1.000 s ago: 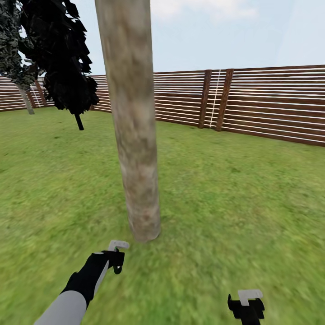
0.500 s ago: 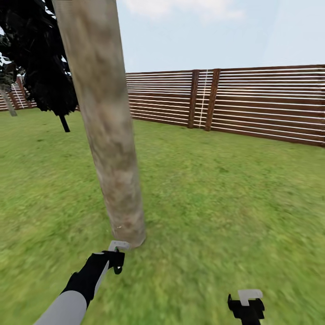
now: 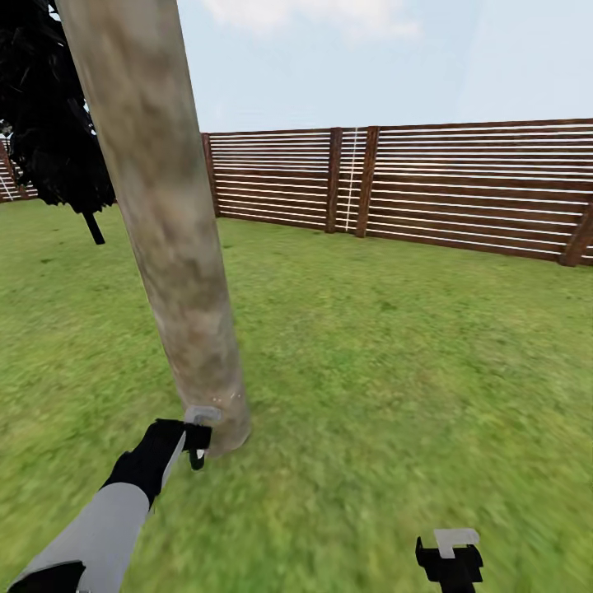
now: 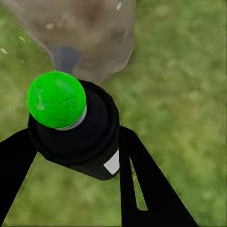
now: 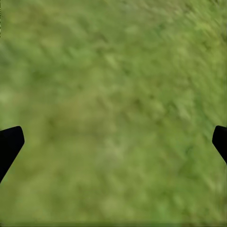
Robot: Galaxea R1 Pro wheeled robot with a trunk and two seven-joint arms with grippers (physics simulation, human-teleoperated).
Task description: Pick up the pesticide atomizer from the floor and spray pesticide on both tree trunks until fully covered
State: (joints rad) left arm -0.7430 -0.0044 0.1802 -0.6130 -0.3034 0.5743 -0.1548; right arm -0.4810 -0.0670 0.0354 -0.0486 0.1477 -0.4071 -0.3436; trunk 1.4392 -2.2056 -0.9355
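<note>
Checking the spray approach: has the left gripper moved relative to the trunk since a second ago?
Yes. The left gripper has closed on the trunk: earlier it sat apart from the base, now it overlaps it.

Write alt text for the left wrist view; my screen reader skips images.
The left tool grips a dark cylindrical pesticide atomizer whose cap dot glows bright green, held close to the pale base of a tree trunk. Blurry green grass lies around.

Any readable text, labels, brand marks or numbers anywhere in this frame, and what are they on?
None can be read.
Atomizer, held between the left gripper's fingers: a small blank white patch on its side and a green dot on its cap, no lettering.
Tree trunk: mottled bark, no sign.
Fence: plain slats, no writing.
Right gripper: a blank white plate.
</note>
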